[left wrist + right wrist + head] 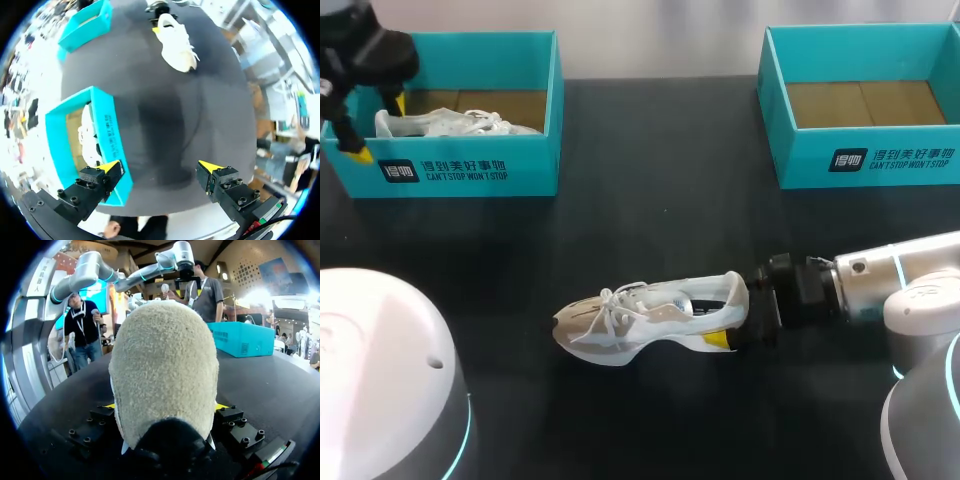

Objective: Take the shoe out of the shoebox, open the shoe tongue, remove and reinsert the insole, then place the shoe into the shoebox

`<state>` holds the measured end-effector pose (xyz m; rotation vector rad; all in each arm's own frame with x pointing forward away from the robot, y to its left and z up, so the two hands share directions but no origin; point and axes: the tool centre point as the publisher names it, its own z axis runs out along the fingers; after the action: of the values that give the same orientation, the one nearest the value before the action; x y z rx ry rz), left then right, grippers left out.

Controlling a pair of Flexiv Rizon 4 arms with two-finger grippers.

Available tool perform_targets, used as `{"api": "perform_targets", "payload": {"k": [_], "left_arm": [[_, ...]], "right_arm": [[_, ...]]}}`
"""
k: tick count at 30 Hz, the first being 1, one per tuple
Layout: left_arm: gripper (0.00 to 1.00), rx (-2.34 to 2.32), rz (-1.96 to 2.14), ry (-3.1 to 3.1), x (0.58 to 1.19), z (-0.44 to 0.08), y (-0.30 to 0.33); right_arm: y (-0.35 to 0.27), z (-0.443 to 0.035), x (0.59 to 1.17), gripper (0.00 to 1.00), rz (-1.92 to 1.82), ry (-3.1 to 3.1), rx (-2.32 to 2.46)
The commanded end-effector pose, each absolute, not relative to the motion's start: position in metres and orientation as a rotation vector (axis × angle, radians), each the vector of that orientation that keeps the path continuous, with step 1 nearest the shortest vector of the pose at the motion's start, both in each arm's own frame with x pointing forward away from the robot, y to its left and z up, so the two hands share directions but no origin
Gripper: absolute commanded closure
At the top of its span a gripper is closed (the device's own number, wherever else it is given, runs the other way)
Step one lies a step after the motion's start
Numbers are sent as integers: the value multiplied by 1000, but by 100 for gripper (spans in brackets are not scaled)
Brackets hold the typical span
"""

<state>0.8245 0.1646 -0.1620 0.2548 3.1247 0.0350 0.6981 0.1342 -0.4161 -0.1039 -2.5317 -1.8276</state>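
The beige heel of the shoe (pixel 165 370) fills nearly everything ahead of me. It's pinched in my right gripper (pixel 166 407), with only slivers of yellow showing on either side. Beyond it a teal shoebox (pixel 245 339) sits on the black table (pixel 282 390), well apart from the shoe.

Right claw (pixel 165 407) tips mostly hidden behind shoe (pixel 165 365) heel, boxed shoe (pixel 450 123) partly behind shoebox (pixel 470 170) wall
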Motion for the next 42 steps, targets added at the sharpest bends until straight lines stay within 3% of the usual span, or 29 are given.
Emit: {"api": "perform_targets", "payload": {"k": [1,10,25,32,42], "left_arm": [[0,-406,141,2907,797,-165,150],[0,-825,-5,2748,772,-172,136],[0,-814,-20,2758,770,-173,133],[0,-1483,-31,2595,748,-175,90],[0,-2027,-32,2257,722,-199,35]], "right_arm": [[134,-417,699,100,-1822,-2536,-106],[134,-417,699,100,-1822,-2536,-106],[134,-417,699,100,-1822,-2536,-106],[134,-417,699,100,-1822,-2536,-106],[134,-417,699,100,-1822,-2536,-106]]}}
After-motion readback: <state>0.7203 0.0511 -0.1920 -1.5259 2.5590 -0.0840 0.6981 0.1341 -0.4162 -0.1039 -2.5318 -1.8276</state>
